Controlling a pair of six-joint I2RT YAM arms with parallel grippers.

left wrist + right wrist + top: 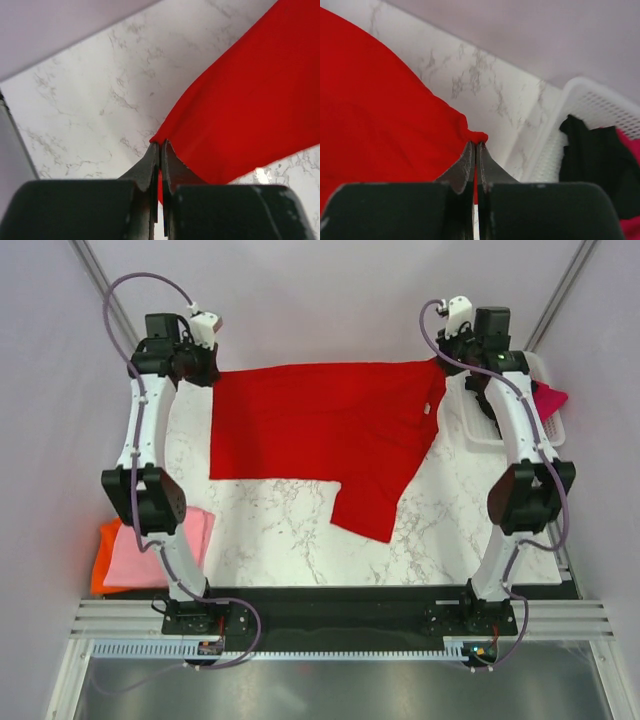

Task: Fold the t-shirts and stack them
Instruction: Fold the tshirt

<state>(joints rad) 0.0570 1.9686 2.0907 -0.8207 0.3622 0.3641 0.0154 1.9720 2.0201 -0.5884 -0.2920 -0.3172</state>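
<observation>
The bright red t-shirt is stretched across the far half of the marble table, one sleeve hanging toward the middle. My left gripper is shut on its far left corner, seen in the left wrist view. My right gripper is shut on its far right corner, seen in the right wrist view. A light pink t-shirt lies folded on an orange t-shirt at the near left. Black and magenta t-shirts lie in the basket.
The white lattice basket stands at the far right, next to my right arm. The grey back wall is close behind both grippers. Bare marble table lies in front of the red t-shirt.
</observation>
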